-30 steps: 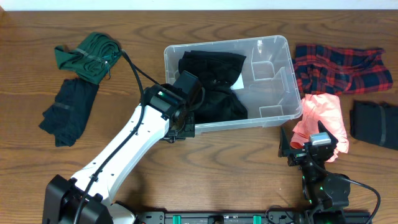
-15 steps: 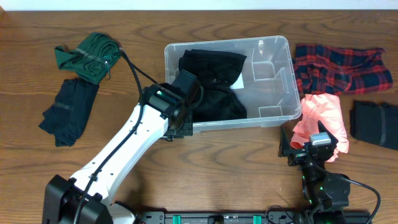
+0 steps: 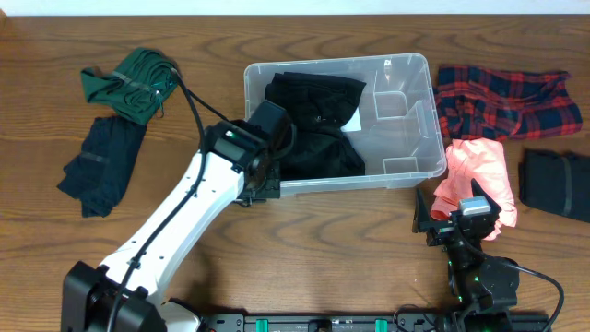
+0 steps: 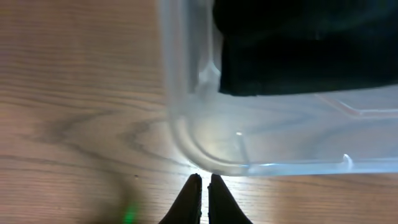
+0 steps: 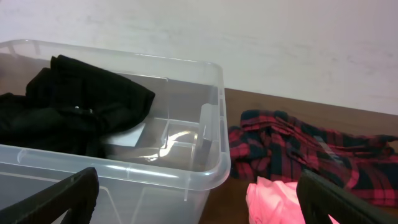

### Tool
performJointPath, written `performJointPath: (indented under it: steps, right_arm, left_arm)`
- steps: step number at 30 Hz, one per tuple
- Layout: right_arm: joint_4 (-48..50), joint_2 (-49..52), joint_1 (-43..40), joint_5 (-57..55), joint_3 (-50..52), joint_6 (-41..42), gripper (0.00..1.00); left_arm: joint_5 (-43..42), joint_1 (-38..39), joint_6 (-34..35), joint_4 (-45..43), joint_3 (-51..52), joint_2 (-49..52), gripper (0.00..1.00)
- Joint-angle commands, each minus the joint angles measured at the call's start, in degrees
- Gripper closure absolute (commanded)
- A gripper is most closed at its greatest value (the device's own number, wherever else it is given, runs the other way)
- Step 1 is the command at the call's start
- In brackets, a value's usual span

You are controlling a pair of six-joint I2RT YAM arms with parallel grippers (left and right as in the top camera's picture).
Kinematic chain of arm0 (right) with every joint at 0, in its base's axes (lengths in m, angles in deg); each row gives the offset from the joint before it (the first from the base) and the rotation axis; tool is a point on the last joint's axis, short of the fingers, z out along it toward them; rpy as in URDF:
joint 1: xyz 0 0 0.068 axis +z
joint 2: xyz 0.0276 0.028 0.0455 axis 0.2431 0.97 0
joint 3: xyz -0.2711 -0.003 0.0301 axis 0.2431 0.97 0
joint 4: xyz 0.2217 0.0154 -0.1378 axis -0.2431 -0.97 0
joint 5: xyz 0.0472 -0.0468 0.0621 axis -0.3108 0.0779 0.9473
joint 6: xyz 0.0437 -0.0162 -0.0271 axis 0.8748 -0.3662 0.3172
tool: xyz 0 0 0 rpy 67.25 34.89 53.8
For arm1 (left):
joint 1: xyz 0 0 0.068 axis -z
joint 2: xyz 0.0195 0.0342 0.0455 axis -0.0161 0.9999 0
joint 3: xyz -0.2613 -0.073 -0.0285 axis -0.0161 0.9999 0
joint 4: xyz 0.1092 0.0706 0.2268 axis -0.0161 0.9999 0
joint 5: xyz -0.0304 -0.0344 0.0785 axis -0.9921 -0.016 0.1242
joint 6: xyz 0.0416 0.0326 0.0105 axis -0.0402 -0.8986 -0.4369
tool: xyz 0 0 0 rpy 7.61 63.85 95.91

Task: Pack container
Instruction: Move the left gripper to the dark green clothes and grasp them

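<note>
Your container (image 3: 369,61) sits on the far middle of the table (image 3: 350,240), long side running left to right. A black garment (image 3: 313,115) fills its left half; the right half shows bare clear plastic with moulded ribs.

Your left gripper (image 4: 204,186) is at the container's near left corner. In the left wrist view its fingers are drawn together with only a thin slit between them and nothing held. The tips sit just outside the rounded corner wall, and you cannot tell whether they touch it.

Your right gripper (image 5: 198,186) is held raised over the near right of the table, jaws spread wide and empty, facing the container's right end.

A pink garment (image 3: 475,166) lies just beside the right gripper on its far side. A red plaid garment (image 3: 502,101) lies right of the container, and a dark garment (image 3: 556,184) lies by the right edge. At the far left a green garment (image 3: 129,83) touches a navy garment (image 3: 101,166) lying nearer, both well apart from the container.
</note>
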Motion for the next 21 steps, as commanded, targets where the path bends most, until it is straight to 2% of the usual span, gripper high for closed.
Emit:
performJointPath:
  steps: [1, 7, 12, 17, 19, 21]
  right_arm:
    - [-0.2, -0.3, -0.5, -0.3, 0.1, -0.3, 0.01]
    - [-0.2, -0.3, -0.5, -0.3, 0.1, -0.3, 0.01]
    - [-0.3, -0.3, -0.5, -0.3, 0.1, -0.3, 0.01]
    - [-0.2, -0.3, -0.5, -0.3, 0.1, -0.3, 0.01]
    - [-0.2, -0.3, -0.5, -0.3, 0.1, -0.3, 0.01]
    - [-0.2, -0.3, -0.5, -0.3, 0.1, -0.3, 0.01]
  left_arm:
    - [4.7, -3.3, -1.2, 0.2, -2.3, -3.2, 0.93]
    - [8.4, -12.4, -1.2, -0.4, -2.3, -6.0, 0.92]
    - [12.3, -20.7, -2.1, -3.5, -2.3, -6.2, 0.77]
    - [14.1, -28.2, -4.2, -11.6, -2.2, -6.1, 0.31]
    - [14.2, -31.2, -4.4, -15.1, -2.2, -6.1, 0.22]
    - [14.2, -33.4, -6.2, -17.8, -2.2, -6.1, 0.19]
